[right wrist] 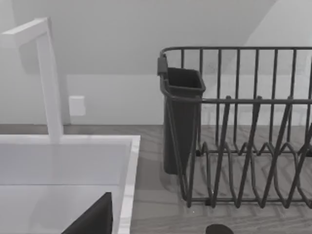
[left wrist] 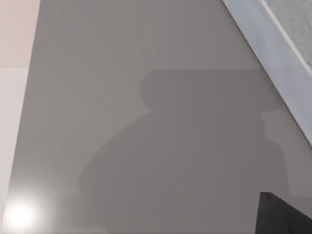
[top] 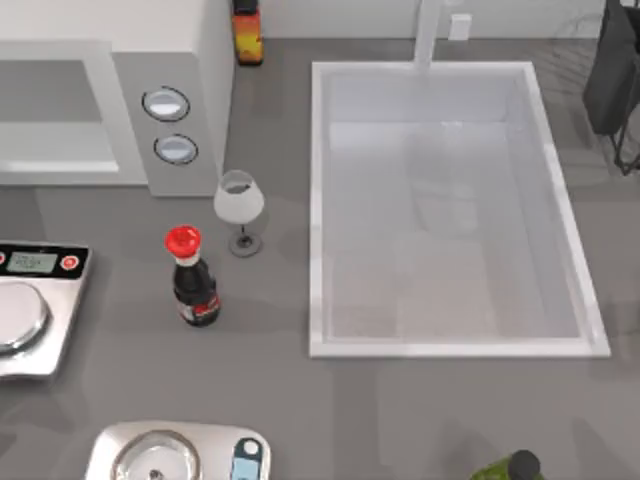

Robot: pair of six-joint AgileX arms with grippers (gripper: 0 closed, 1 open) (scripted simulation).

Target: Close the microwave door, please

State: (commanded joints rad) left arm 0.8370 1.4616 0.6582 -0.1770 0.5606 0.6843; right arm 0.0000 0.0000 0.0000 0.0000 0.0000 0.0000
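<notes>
The microwave's open front, white-framed with a greyish inside, sits at the upper left of the top view, beside the grey control strip [top: 170,130] with 2 round dials. On the bench [top: 270,380] below stand a wine glass [top: 239,205] and a red-capped bottle [top: 192,280]. Neither pincer's state can be told.

The setting is a rendered kitchen. A white sink [top: 455,345] with a faucet [top: 430,30] is set into the grey tabletop [top: 270,380]. Left of the sink stands a microwave [top: 110,110]; right of it, a dish rack [right wrist: 243,146].
</notes>
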